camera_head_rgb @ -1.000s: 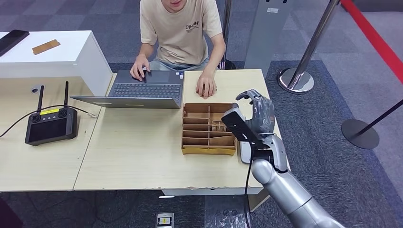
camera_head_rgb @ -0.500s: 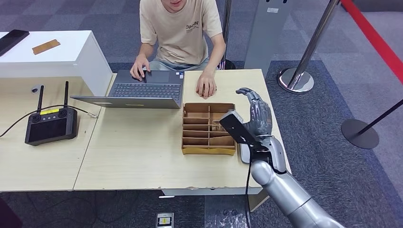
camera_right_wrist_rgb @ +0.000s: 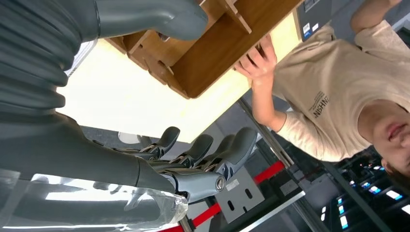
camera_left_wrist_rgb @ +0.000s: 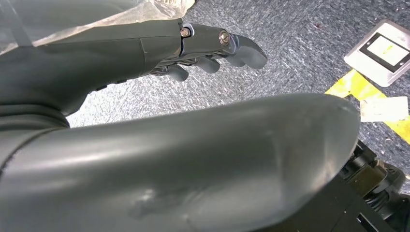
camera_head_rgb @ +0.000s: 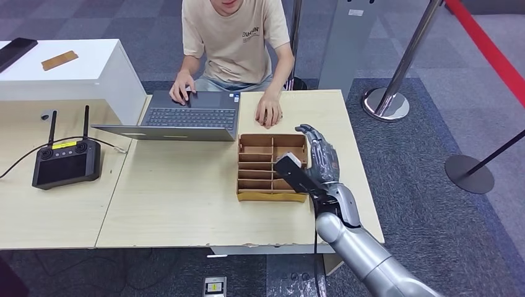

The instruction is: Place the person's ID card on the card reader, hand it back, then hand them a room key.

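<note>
My right hand (camera_head_rgb: 321, 158) hovers just right of the wooden organizer box (camera_head_rgb: 263, 167), fingers spread and holding nothing. In the right wrist view its fingers (camera_right_wrist_rgb: 198, 152) are apart and its thumb shows in front of the box (camera_right_wrist_rgb: 227, 43). A person in a beige shirt (camera_head_rgb: 235, 37) sits across the table, with one hand (camera_head_rgb: 268, 114) flat on the tabletop just beyond the box and the other on the laptop. My left hand (camera_left_wrist_rgb: 193, 46) hangs over the carpet with nothing in it. I cannot make out a card in any compartment.
An open laptop (camera_head_rgb: 179, 114) lies to the left of the box. A black controller with two antennas (camera_head_rgb: 65, 162) sits at the far left. A white cabinet (camera_head_rgb: 93, 74) stands behind it. Stanchion bases (camera_head_rgb: 387, 104) (camera_head_rgb: 469, 174) stand on the floor beyond the table's right edge (camera_head_rgb: 362, 173).
My right hand has moved left and lower, closer to the box's right wall, and my arm now covers the grey device that showed there. The person has not moved.
</note>
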Robot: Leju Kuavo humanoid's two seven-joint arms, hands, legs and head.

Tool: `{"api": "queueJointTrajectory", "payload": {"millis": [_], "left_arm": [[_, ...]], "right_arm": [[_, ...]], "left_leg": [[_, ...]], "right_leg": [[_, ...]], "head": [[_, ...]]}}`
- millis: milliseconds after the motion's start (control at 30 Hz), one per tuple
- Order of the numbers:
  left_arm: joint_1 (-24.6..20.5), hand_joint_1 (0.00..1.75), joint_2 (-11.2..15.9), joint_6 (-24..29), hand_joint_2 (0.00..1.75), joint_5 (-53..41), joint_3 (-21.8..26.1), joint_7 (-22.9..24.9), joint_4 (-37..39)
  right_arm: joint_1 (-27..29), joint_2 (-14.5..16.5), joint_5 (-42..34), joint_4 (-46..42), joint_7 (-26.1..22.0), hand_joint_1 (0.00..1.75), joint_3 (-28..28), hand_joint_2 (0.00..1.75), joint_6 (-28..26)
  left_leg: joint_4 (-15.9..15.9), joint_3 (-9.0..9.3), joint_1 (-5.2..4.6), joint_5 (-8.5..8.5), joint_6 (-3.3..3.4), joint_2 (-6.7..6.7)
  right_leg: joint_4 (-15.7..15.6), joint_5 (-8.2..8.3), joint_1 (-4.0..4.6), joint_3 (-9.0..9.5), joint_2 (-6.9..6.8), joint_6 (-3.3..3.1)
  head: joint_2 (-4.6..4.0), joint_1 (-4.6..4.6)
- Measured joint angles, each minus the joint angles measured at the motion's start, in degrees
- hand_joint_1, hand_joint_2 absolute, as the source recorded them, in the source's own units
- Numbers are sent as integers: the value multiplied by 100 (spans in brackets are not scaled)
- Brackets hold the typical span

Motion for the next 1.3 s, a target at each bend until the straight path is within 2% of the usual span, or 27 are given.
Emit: {"api": "queueJointTrajectory", "payload": {"millis": [233, 767, 1300], "left_arm": [[0, 0, -4, -26, 0, -22, 0, 0, 0], [1, 0, -5, -59, 0, -28, 0, -42, 0], [4, 0, -7, -59, 0, -24, 0, -83, 0]], "right_arm": [[-115, 91, 137, 313, -19, 43, 113, 175, -3], [-409, 134, 824, 917, 336, 51, 457, 175, 48], [-476, 130, 998, 1226, 479, 50, 627, 175, 207]], "left_leg": [[0, -1, 0, 0, 0, 1], [0, -5, 0, 0, 0, 0], [0, -8, 0, 0, 0, 1]], "right_leg": [[0, 0, 0, -1, 0, 0], [0, 0, 0, -6, 0, 0], [0, 0, 0, -9, 0, 0]], "head": [[0, -1], [0, 0], [0, 0]]}}
